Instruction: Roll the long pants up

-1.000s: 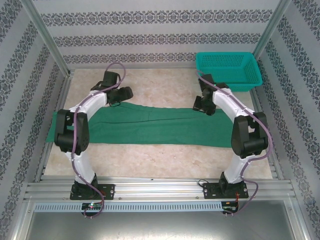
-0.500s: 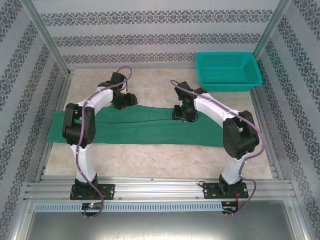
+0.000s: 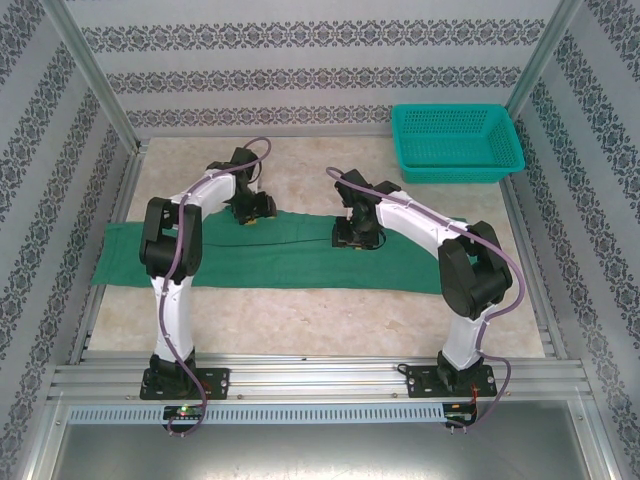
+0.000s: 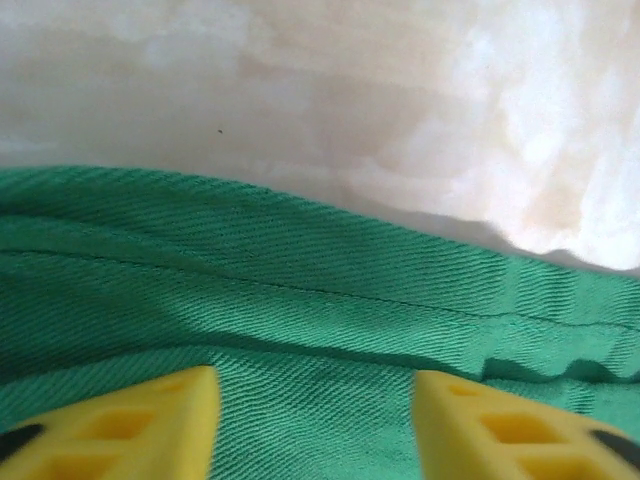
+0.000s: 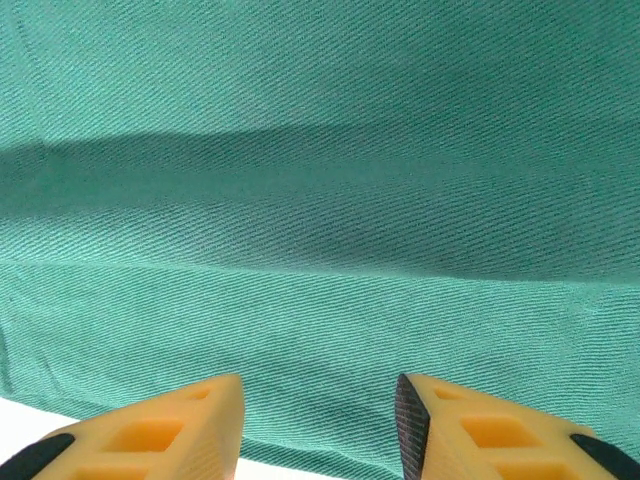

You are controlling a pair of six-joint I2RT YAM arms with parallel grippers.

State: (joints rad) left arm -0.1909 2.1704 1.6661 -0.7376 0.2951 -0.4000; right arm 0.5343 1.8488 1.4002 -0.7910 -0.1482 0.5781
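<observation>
Two open, empty: left end effector at long pants far edge, right end effector over cloth; table beyond.

long pants flat across table, basket behind at far right

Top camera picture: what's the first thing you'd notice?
The long green pants catch the eye first, stretched flat across the middle of the pale table. The left claw and right claw are both low over the pants near their far edge, jaws open. A teal mesh basket sits in the far right corner.
</observation>
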